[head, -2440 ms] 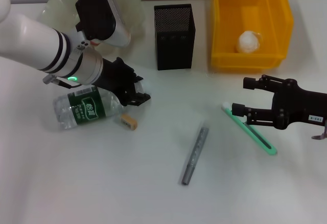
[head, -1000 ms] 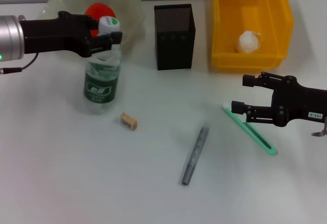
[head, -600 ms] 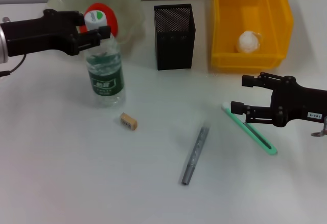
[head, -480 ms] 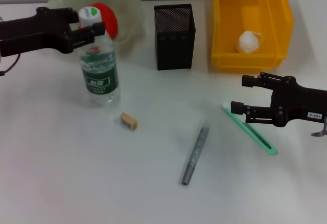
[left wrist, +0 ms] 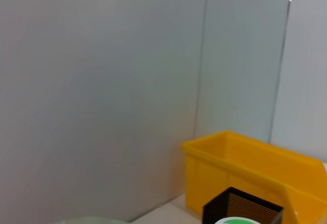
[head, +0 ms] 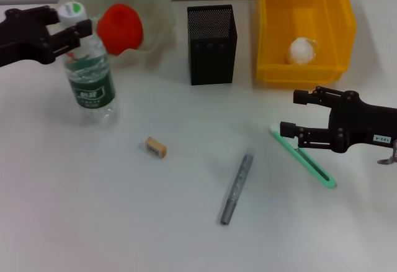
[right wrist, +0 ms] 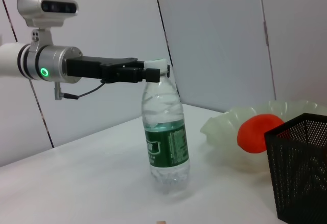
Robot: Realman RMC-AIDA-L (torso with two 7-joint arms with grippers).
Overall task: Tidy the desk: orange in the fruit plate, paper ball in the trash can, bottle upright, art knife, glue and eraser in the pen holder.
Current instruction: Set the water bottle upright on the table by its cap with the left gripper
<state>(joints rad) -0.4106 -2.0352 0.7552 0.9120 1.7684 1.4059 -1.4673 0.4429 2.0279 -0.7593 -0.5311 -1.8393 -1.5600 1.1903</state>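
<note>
Fingers of the left gripper point(head: 73, 28) pinch the upright bottle point(head: 89, 73) at its cap, beside the fruit plate point(head: 155, 2); the right wrist view confirms it stands on the table. Right gripper point(head: 291, 115) hovers open above the green knife point(head: 303, 158).

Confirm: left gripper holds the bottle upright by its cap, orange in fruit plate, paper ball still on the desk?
Not quite. The paper ball is already in the trash can, as the head view shows. The rest holds: the left gripper holds the bottle upright by its cap, and the orange sits in the fruit plate.
</note>
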